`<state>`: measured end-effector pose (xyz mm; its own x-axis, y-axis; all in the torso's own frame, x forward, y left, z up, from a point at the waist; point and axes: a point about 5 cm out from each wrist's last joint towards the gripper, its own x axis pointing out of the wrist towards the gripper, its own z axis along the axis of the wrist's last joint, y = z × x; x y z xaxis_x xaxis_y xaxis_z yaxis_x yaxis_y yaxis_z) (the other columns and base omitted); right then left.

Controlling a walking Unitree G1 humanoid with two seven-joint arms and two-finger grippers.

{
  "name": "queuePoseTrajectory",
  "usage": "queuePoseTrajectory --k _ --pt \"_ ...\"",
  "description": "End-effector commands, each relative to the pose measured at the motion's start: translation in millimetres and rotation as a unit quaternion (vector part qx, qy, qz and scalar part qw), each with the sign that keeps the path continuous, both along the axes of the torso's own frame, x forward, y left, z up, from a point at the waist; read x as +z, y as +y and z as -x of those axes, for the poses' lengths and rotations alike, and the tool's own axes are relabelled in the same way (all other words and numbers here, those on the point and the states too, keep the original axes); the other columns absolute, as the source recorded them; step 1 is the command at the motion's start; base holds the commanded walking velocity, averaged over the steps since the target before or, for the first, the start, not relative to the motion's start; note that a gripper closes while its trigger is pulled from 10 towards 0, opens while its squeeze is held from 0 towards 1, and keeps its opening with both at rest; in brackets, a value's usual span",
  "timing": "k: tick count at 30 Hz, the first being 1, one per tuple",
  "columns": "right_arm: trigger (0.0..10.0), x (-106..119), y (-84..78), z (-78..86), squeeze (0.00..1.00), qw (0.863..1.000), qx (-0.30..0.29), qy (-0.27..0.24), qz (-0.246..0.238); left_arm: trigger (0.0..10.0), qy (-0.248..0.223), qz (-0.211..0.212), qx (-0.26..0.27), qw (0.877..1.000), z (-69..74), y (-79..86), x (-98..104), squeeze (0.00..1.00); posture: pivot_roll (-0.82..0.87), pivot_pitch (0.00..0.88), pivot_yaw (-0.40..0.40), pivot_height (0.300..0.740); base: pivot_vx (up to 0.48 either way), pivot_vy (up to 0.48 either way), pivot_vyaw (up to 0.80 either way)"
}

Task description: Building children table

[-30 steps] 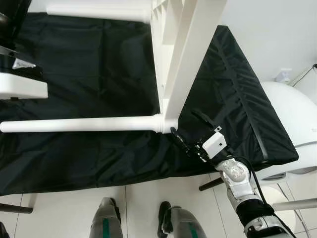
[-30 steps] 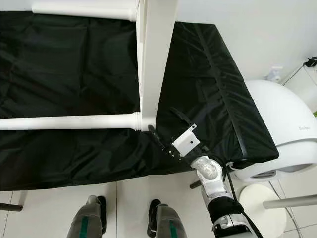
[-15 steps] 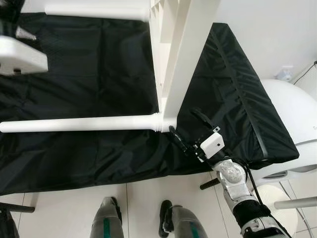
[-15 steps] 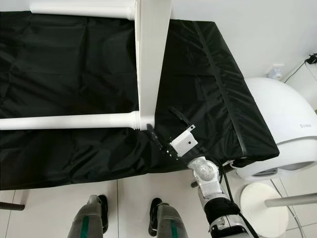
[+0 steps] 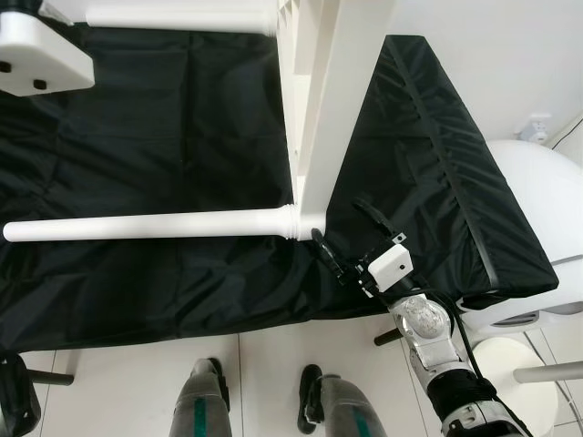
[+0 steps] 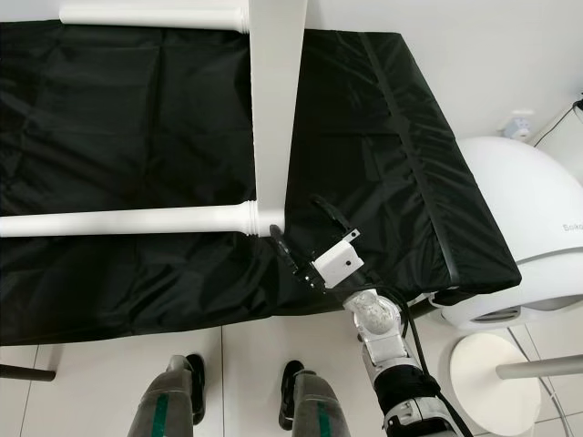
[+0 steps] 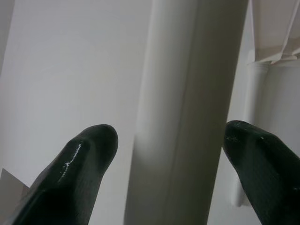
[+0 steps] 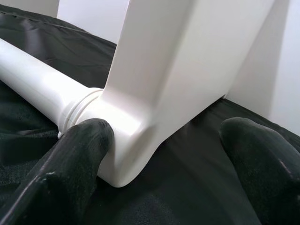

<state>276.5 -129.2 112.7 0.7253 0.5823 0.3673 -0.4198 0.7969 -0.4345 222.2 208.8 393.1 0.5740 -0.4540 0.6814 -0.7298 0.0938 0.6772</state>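
Note:
A white children's table stands on its side on a black cloth (image 5: pixel 164 118). Its top (image 5: pixel 332 91) is on edge, and a near leg (image 5: pixel 146 226) and a far leg (image 5: pixel 173 16) point left. My right gripper (image 5: pixel 337 221) is open at the top's lower near corner (image 8: pixel 136 126). One fingertip (image 8: pixel 89 140) touches the corner by the near leg's joint, and the other is out on the cloth. My left arm's white wrist block (image 5: pixel 46 55) is at the upper left. My left gripper (image 7: pixel 168 140) straddles a white leg (image 7: pixel 187 117), open, with a slight gap at one finger.
The cloth-covered surface ends at a front edge (image 5: pixel 273 328) just ahead of my feet (image 5: pixel 209 401) on the white tiled floor. A white domed appliance (image 5: pixel 537 182) and a round white base (image 6: pixel 487 364) stand to the right. A dark part of my left arm is at the lower left.
The left arm's wrist block has risen toward the far left corner of the head views. The right gripper stays open at the table's corner. The camera has shifted slightly.

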Motion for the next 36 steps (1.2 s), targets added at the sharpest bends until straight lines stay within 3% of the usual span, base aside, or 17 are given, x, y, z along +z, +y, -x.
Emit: queuePoseTrajectory --k 1,2,3,16,24,27,28,34,36 --pt "10.0 -17.3 -3.5 3.4 0.00 0.999 -0.017 0.046 0.011 4.4 -0.096 0.021 -0.024 0.995 8.4 -0.6 10.3 0.00 0.20 0.189 -0.020 0.740 0.000 0.000 0.00" --pt "10.0 -17.4 -3.6 3.5 0.00 0.999 -0.018 0.047 0.011 4.4 -0.096 0.021 -0.024 0.995 8.0 -0.5 10.6 0.00 0.20 0.189 -0.020 0.740 0.000 0.000 0.00" --pt "10.0 -18.6 -5.1 4.3 0.00 0.998 -0.027 0.053 0.000 0.0 -0.092 0.020 -0.024 0.995 7.2 -0.6 10.5 0.00 0.19 0.187 -0.015 0.740 0.000 0.000 0.00" --pt "10.0 -36.9 -16.2 21.0 0.00 0.986 -0.096 0.113 -0.076 0.0 -0.080 0.025 -0.019 0.996 -0.6 6.0 19.9 0.00 0.18 0.192 0.025 0.740 0.000 0.000 0.00" --pt "10.0 -40.1 -16.4 25.5 0.00 0.980 -0.096 0.137 -0.103 0.0 -0.073 0.025 -0.016 0.997 -3.2 8.0 21.8 0.00 0.18 0.192 0.029 0.740 0.000 0.000 0.00" --pt "10.0 -39.3 -14.2 27.6 0.00 0.980 -0.081 0.146 -0.108 0.0 -0.064 0.054 -0.008 0.996 -5.6 15.0 23.8 0.00 0.18 0.191 0.027 0.740 0.000 0.000 0.00" --pt "10.0 -37.5 -12.4 27.9 0.00 0.979 -0.070 0.151 -0.113 10.0 -0.060 0.081 -0.004 0.995 -6.5 21.6 26.2 0.00 0.18 0.191 0.026 0.740 0.000 0.000 0.00" --pt "10.0 -21.3 -2.9 21.9 0.00 0.974 -0.016 0.171 -0.151 10.0 -0.056 0.167 0.011 0.984 -2.8 44.7 32.2 0.00 0.18 0.185 0.010 0.740 0.000 0.000 0.00" --pt "10.0 -19.2 -1.9 20.9 0.00 0.972 -0.010 0.175 -0.157 10.0 -0.056 0.174 0.014 0.983 -2.0 47.1 32.5 0.00 0.18 0.185 0.009 0.740 0.000 0.000 0.00"
